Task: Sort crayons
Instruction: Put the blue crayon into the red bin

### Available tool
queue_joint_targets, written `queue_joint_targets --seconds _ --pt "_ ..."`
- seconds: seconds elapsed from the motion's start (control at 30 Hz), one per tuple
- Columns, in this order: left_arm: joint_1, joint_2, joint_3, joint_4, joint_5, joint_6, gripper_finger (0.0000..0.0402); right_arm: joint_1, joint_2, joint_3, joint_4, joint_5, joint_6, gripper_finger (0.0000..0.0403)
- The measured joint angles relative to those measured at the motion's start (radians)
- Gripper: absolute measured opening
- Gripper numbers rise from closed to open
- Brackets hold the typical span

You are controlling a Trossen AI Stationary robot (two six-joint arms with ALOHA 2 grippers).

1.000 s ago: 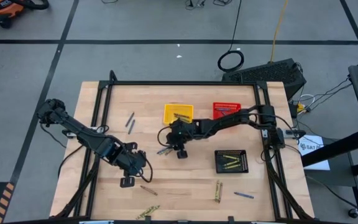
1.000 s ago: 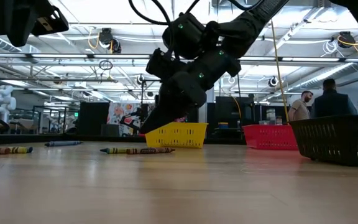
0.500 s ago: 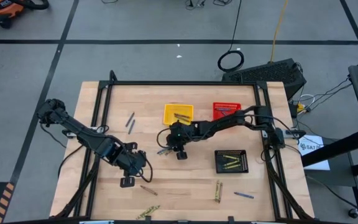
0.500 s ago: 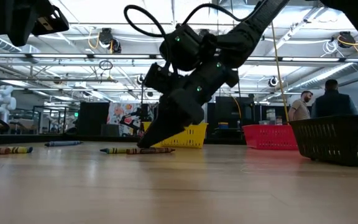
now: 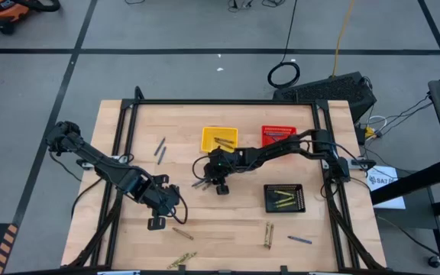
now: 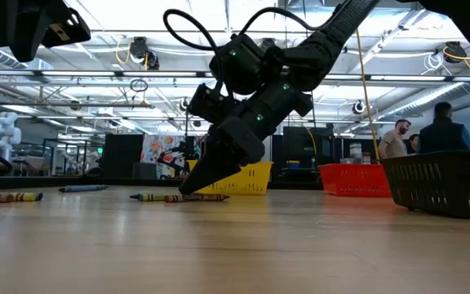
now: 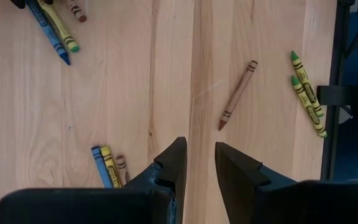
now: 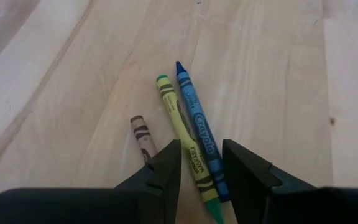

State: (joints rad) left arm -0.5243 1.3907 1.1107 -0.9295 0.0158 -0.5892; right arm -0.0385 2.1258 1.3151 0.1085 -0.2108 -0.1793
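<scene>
Three crayons lie flat together on the table: a yellow one, a blue one and a brown one. They also show in the high view. My right gripper is open, its fingertips down at the tabletop. The near ends of the yellow and blue crayons lie between its fingers, and the brown crayon lies just outside one finger. My left gripper is open and empty over bare wood at the near left. My right gripper: its fingers stand on either side of the yellow and blue crayons' near ends, coming slanting down from the table's right. I cannot tell whether they touch the crayons.
A yellow basket and a red basket stand at the far middle, a black basket at the right. Loose crayons lie at the far left, near the front edge, and by my left gripper.
My right gripper has gone down and a little toward the table's left, until its fingertips reach the table at the three crayons. The crayons have stayed where they were.
</scene>
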Motion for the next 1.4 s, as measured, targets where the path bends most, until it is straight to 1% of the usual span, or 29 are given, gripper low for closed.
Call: queue_joint_targets --seconds 0.23,0.4,0.53,0.7,1.2,1.4 --pt "0.000 0.000 0.000 0.000 -0.004 0.000 0.0087 -0.004 0.000 0.005 -0.005 -0.003 0.025 0.0105" --pt "0.000 0.000 0.000 0.000 -0.005 0.000 0.0087 -0.004 0.000 0.045 -0.014 -0.004 0.038 0.0105" --pt "0.000 0.000 0.000 0.000 -0.005 0.000 0.0087 -0.006 -0.001 0.080 -0.061 -0.003 0.032 0.0105" --pt "0.000 0.000 0.000 0.000 -0.006 0.001 0.0087 -0.006 -0.001 0.081 -0.102 -0.002 0.026 0.0105" --pt "0.000 0.000 0.000 -0.001 -0.006 0.000 0.0087 -0.010 0.020 0.081 -0.073 0.005 0.008 0.0105" --pt "0.000 0.000 0.000 -0.001 -0.006 0.000 0.0087 -0.014 0.020 0.080 -0.092 0.005 0.011 0.0105"
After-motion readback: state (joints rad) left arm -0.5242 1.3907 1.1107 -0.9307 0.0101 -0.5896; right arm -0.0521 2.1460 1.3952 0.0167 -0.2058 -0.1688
